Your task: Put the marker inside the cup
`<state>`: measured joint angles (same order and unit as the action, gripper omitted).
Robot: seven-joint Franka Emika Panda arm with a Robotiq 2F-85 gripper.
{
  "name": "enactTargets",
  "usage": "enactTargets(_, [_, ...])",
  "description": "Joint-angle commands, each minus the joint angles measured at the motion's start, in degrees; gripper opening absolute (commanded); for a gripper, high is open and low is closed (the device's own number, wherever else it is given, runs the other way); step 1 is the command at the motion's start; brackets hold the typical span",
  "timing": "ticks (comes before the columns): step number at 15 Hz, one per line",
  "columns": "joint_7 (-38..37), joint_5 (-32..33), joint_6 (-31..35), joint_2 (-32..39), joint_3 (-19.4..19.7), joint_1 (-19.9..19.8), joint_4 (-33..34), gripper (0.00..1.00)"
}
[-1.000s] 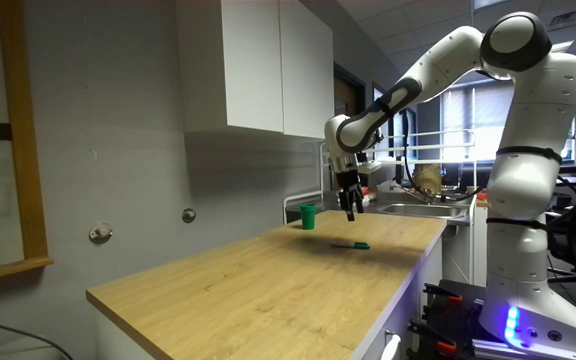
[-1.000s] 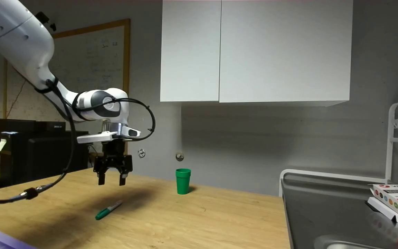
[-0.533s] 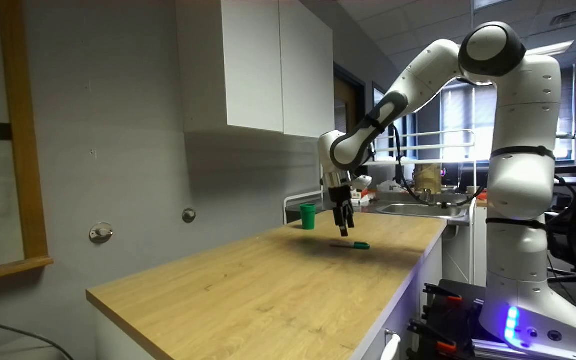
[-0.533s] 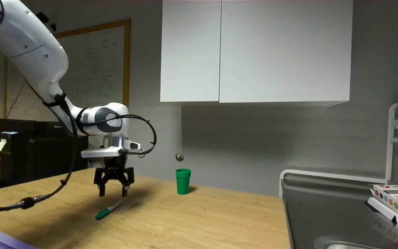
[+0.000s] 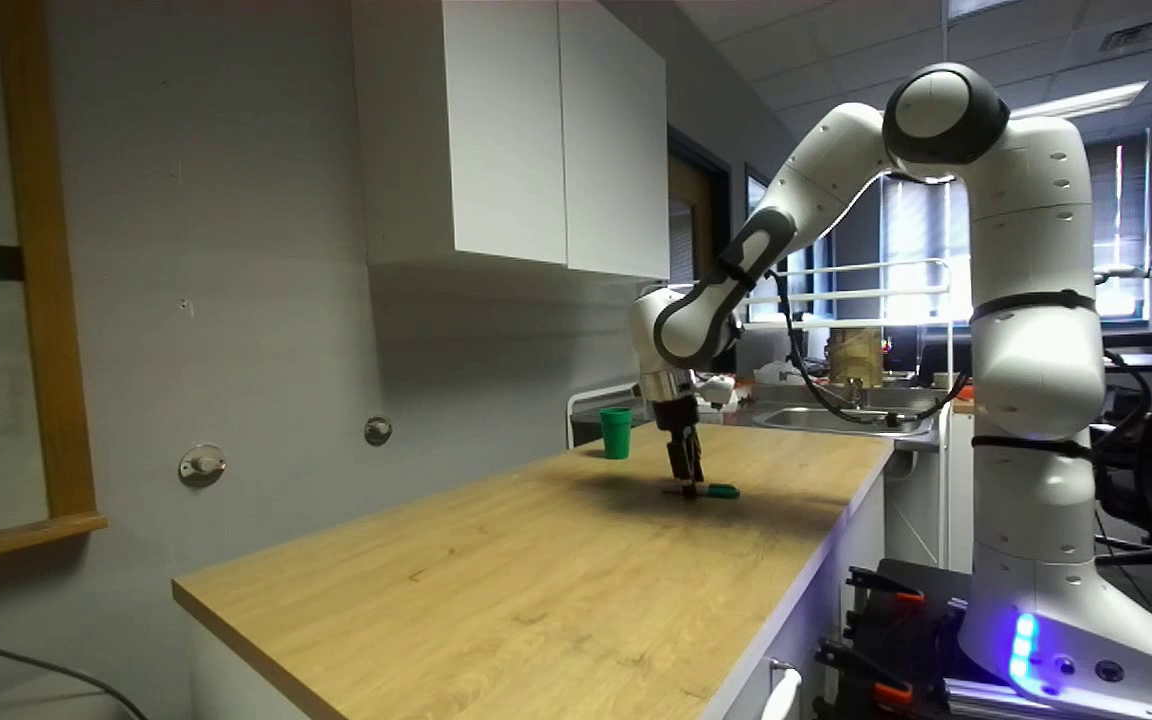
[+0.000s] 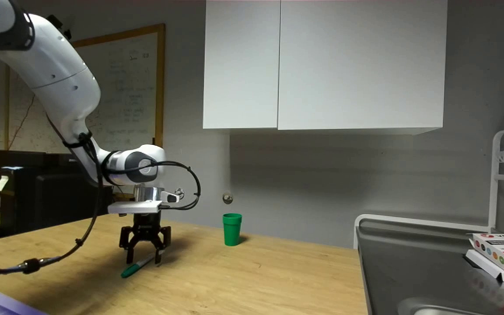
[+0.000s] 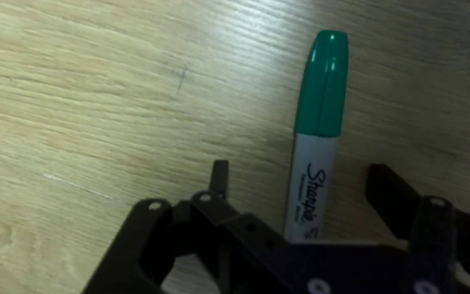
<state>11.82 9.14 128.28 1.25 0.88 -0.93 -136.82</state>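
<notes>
- While the marker [image 7: 317,143] lies flat and capped on the wooden worktop [image 6: 256,280], outside the cup [image 6: 232,230], the task reads as unfinished: reach about complete, transfer outstanding.
- Gripper [image 7: 298,165]: spread, pointing down, pinching nothing. In the wrist view its fingers [image 7: 392,204] stand to left and right of the marker, wood showing in both gaps. Marker sits nearer the right-hand finger there; straddle is off-centre.
- Height: in both exterior views the fingertips are down at about marker level. Contact with the worktop: cannot tell.
- Cup position: upright, mouth up, well apart from the marker. In an exterior view the cup [image 5: 615,433] stands to the left of the marker and farther off. Nothing shows above its rim; inside not visible.
- Done (judged): approach and lining-up over the barrel.
- To do (judged): close on the barrel, lift, carry across to the cup, turn the marker end-down, lower it past the rim, let go.
- Watch for (judged): with uneven gaps, the nearer finger would probably meet the barrel first and could roll it slightly before the grip settles.
</notes>
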Motion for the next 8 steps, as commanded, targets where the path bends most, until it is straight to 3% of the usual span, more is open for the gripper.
enactTargets(1, [2.47, -0.52, 0.36, 2.0, 0.02, -0.14, 1.38, 0.59])
enactTargets(8, [1.89, 0.6, -0.35, 0.88, 0.12, -0.22, 1.97, 0.05])
